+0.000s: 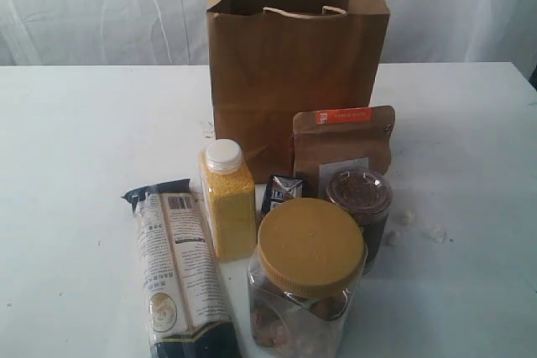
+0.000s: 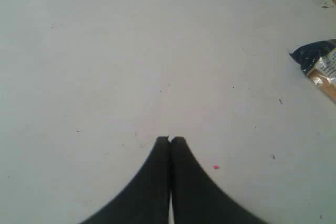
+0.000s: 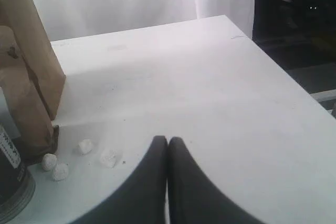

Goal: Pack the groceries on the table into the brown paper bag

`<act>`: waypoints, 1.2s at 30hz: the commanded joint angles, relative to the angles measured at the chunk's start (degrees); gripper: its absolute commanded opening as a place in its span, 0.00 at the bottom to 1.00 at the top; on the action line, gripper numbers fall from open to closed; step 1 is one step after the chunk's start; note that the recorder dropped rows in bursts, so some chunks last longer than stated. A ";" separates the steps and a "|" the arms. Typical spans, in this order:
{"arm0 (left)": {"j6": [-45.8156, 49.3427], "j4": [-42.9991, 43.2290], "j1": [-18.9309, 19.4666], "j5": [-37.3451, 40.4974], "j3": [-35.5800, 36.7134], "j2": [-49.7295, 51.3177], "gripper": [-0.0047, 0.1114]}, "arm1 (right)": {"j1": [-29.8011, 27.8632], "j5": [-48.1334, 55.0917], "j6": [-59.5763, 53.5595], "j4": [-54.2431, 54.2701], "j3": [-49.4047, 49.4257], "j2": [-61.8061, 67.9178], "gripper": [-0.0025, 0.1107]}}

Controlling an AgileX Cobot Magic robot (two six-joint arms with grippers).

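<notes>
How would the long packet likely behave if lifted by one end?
The packet is long and lies flat, so it may droop or swing when lifted by one end. Its surface looks glossy, so it is possibly slippery.

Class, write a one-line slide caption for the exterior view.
Six groceries clustered on the white table before the upright, open brown paper bag, yellow-lidded jar nearest the camera.

plain brown paper bag (image 1: 285, 64), yellow jar lid (image 1: 310, 246), orange label on brown pouch (image 1: 342, 147)
</notes>
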 commanded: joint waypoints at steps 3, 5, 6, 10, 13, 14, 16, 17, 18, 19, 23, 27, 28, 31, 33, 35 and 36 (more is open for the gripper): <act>-0.37 -0.12 -0.28 -0.07 0.20 -0.19 0.04 | -0.22 -0.70 -4.71 -2.36 0.08 -0.30 0.02; -0.37 -0.12 -0.28 -0.07 0.20 -0.19 0.04 | -0.22 -0.70 -9.86 -4.26 0.08 -0.30 0.02; -0.37 -0.12 -0.28 -0.07 0.20 -0.19 0.04 | -0.22 -0.70 -10.53 -4.26 0.08 -0.30 0.02; -0.37 -0.12 -0.28 -0.07 0.20 -0.19 0.04 | -0.22 -0.94 -13.55 -5.90 0.08 -0.30 0.02; -0.37 -0.12 -0.28 -0.07 0.20 -0.19 0.04 | -0.22 -2.38 -18.08 -7.91 0.08 -0.30 0.02; -0.37 -0.12 -0.28 -0.07 0.20 -0.19 0.04 | -0.22 -3.51 -18.78 -7.91 0.08 -0.30 0.02; -0.37 -0.12 -0.28 -0.07 0.20 -0.19 0.04 | -0.22 -8.24 -19.08 -7.05 0.08 -0.30 0.02; -0.37 -0.12 -0.28 -0.07 0.20 -0.19 0.04 | -0.22 -11.47 -15.61 -4.31 0.08 -0.30 0.02; -0.37 -0.12 -0.28 -0.07 0.20 -0.19 0.04 | -0.22 -15.67 -8.14 2.79 0.08 -0.30 0.02; -0.37 -0.12 -0.28 -0.07 0.20 -0.19 0.04 | -0.22 -19.55 1.91 11.75 0.08 -0.30 0.02; -0.37 -0.12 -0.28 -0.07 0.20 -0.19 0.04 | -0.22 -24.80 27.74 29.68 0.08 -0.30 0.02; -0.37 -0.12 -0.28 -0.07 0.20 -0.19 0.04 | -0.22 -30.27 28.48 29.63 0.08 -0.30 0.02; -0.37 -0.12 -0.28 -0.07 0.20 -0.19 0.04 | -0.22 -32.12 28.05 29.63 0.08 -0.30 0.02; -0.37 -0.12 -0.28 -0.07 0.20 -0.19 0.04 | -0.22 -36.98 28.83 29.63 0.08 -0.30 0.02; -0.37 -0.12 -0.28 -0.07 0.20 -0.19 0.04 | -0.22 -41.29 30.97 29.63 0.08 -0.30 0.02; -0.37 -0.12 -0.28 -0.07 0.20 -0.19 0.04 | -0.22 -45.73 31.66 29.63 0.08 -0.30 0.02; -0.37 -0.12 -0.28 -0.07 0.20 -0.19 0.04 | -0.22 -48.32 31.54 30.80 0.08 -0.30 0.02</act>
